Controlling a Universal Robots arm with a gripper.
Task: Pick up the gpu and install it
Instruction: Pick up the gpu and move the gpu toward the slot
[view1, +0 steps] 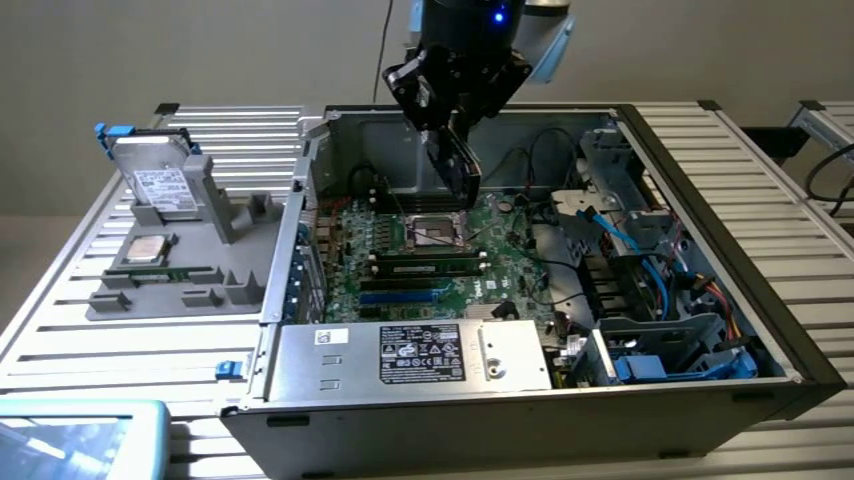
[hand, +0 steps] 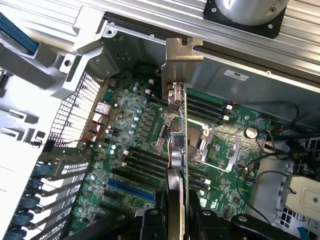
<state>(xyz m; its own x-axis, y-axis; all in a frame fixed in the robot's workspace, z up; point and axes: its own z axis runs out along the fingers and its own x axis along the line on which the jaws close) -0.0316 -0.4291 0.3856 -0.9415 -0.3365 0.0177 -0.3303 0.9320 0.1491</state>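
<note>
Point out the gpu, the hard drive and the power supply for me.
gpu (hand: 181, 54), wrist view, its metal bracket.
hard drive (view1: 163, 187), exterior view, its white label.
power supply (view1: 420, 353), exterior view, its black label.

Gpu (hand: 176, 147): thin green board edge, bare metal bracket with a dull sheen.
Motherboard (view1: 441, 250): green lacquered board, faintly glossy.
Case (view1: 534, 440): matt dark painted metal.
Power supply (view1: 304, 365): plain grey sheet metal, printed label.
Table (view1: 80, 330): ribbed pale metal slats.
Holder (view1: 174, 290): matt grey plastic.
</note>
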